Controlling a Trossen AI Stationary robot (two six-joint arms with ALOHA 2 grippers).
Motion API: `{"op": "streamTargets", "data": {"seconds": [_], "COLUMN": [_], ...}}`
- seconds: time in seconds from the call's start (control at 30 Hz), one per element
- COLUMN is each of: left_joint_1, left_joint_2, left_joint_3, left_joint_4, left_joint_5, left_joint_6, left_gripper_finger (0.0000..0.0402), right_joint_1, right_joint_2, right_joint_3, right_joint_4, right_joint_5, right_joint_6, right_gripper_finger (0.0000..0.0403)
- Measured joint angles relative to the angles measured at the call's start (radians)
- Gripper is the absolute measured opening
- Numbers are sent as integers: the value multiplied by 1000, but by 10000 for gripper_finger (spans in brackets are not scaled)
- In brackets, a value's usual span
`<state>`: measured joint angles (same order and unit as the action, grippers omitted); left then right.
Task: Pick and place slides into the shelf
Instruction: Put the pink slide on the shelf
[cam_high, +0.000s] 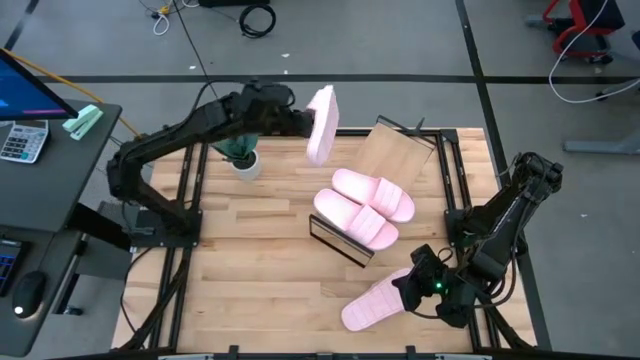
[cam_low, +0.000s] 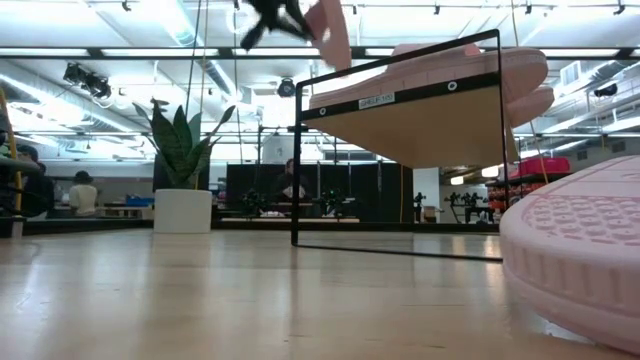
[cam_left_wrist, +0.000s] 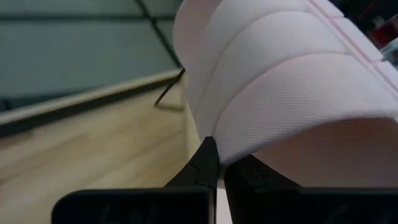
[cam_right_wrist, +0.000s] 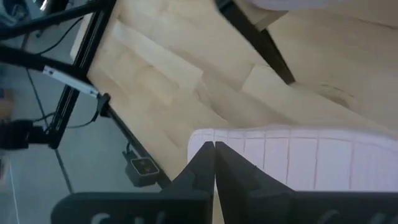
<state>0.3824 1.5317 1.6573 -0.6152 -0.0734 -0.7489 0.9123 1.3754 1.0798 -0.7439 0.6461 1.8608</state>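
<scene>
My left gripper (cam_high: 303, 124) is high over the table's far side, shut on a pale pink slide (cam_high: 321, 124) that also shows at the top of the low view (cam_low: 331, 32). Two more slides (cam_high: 372, 192) (cam_high: 356, 220) lie side by side on the slanted wooden shelf (cam_high: 398, 150), soles on its board. The last slide (cam_high: 374, 302) lies on the table by the near right corner, and my right gripper (cam_high: 409, 284) is shut above its right end. My left gripper pinches the edge of the slide's wide ribbed strap (cam_left_wrist: 231, 144) between its two fingers. The slide is lifted clear of the table and stands on edge in the air, sole turned sideways. My right gripper is closed on nothing, well above the slide's right end, coming slanting down from the table's right. That slide rests on the tabletop (cam_low: 575, 262).
A potted plant in a white pot (cam_high: 243, 160) stands on the table's far left, just below my left arm. The shelf's thin black frame (cam_high: 340, 242) reaches toward the table's middle. Bare slatted tabletop (cam_high: 250, 270) lies open on the near left. A desk with a calculator (cam_high: 20, 140) stands left of the table.
</scene>
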Motion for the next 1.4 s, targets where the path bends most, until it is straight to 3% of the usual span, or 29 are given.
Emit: {"op": "streamTargets", "data": {"seconds": [0.1,0.2,0.33,0.43,0.47,0.5,0.6,0.83,1.2,1.4], "left_joint_1": [35,37,36,38,41,42,55,39,-29,-81], "left_joint_2": [36,87,203,343,375,366,365,436,426,423], "left_joint_3": [22,129,413,687,703,648,543,508,510,510], "left_joint_4": [-62,-123,-199,-361,-367,-305,-341,-392,-379,-304], "left_joint_5": [67,87,89,65,60,77,121,108,-85,-294], "left_joint_6": [2,28,53,65,66,38,-53,-79,-79,-79], "left_gripper_finger": [13,13,13,13,13,13,12,12,12,12], "right_joint_1": [0,0,-1,0,0,0,0,0,-15,-25], "right_joint_2": [0,0,-5,-9,-9,-9,-9,-9,-9,-9], "right_joint_3": [0,0,0,0,0,0,0,0,29,141], "right_joint_4": [18,17,16,10,8,5,-14,-114,-144,-141], "right_joint_5": [-3,-23,-61,-97,-105,-113,-127,-82,194,510], "right_joint_6": [-59,-110,-187,-234,-246,-260,-293,-303,-305,-516], "right_gripper_finger": [18,17,16,16,16,16,16,16,16,16]}}
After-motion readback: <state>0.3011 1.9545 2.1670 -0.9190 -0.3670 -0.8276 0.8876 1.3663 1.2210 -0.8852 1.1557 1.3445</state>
